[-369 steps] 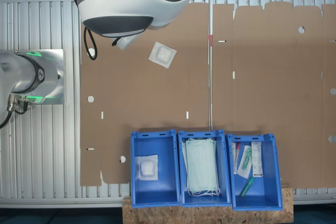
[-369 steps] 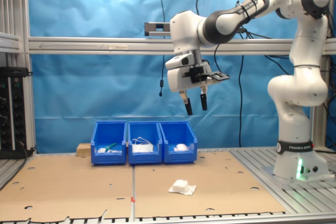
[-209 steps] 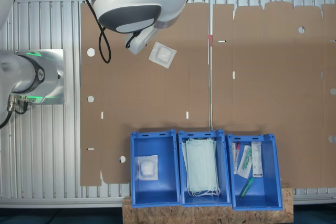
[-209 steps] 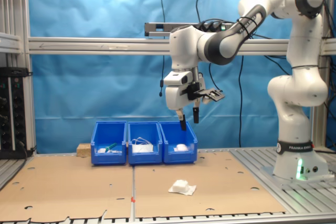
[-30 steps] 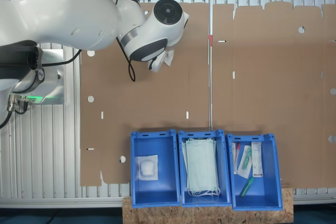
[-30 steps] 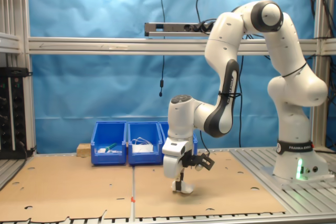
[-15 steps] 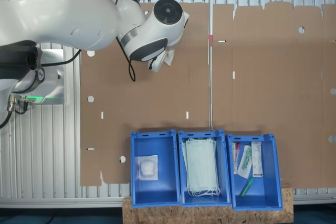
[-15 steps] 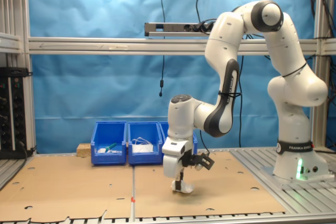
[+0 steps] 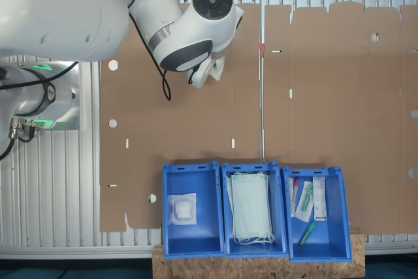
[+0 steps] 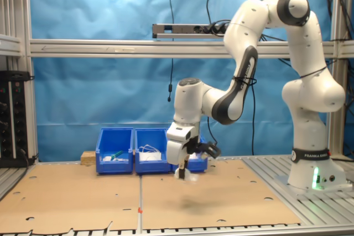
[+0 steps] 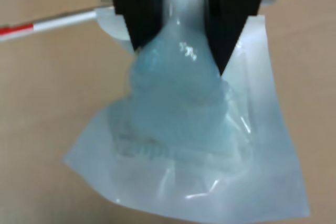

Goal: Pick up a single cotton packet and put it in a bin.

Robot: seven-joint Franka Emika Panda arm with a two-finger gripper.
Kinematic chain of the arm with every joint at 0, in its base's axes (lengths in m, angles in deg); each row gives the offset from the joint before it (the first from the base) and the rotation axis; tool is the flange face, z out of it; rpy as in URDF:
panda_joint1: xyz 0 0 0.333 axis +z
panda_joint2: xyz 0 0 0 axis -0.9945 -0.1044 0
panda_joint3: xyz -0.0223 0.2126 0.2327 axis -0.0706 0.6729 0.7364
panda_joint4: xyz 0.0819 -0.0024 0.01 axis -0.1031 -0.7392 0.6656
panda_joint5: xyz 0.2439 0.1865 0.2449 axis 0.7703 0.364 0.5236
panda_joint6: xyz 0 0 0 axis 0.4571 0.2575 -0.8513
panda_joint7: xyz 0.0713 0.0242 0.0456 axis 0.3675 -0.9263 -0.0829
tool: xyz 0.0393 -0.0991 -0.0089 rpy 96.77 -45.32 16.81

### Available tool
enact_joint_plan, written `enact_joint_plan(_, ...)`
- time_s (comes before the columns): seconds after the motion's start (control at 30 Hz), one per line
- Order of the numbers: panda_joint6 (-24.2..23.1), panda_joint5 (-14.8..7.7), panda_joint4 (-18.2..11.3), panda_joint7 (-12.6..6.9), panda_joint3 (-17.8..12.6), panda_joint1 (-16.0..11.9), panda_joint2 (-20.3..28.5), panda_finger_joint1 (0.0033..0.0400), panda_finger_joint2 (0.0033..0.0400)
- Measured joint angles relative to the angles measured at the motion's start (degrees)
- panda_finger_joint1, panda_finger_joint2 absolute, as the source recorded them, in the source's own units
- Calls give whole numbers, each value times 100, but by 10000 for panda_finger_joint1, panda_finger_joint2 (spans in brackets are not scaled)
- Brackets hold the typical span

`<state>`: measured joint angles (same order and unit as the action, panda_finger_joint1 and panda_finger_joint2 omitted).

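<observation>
One cotton packet (image 11: pixel 194 129) hangs pinched by its raised pad between the closed fingers of the gripper (image 11: pixel 178 56), lifted clear of the cardboard worktop (image 10: pixel 83 197). We judge the carry underway: keep the pinch firm, travel level, and release low over the bin (image 9: pixel 191 240) at the worktop's edge holding a like packet.

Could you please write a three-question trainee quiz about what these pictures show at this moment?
1. True or false: the claw is shut on the cotton packet.
2. In the first exterior view, which blue bin already holds a cotton packet? A: the bin at the first exterior view's left; B: the bin with tubes and boxes.
3. Fill in: the middle bin holds pale green ____.

Key: 1 true; 2 A; 3 masks.
</observation>
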<state>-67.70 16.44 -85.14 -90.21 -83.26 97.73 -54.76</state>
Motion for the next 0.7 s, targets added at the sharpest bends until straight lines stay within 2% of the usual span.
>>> enact_joint_plan(0.23,639,70,0,0,-18,0,752,56,56)
enact_joint_plan(0.37,1048,76,-1,0,-134,1,1247,56,56)
enact_joint_plan(0.5,1295,52,-1,0,-349,1,1567,56,56)
enact_joint_plan(0.7,1561,-89,-1,0,-827,-4,1883,56,56)
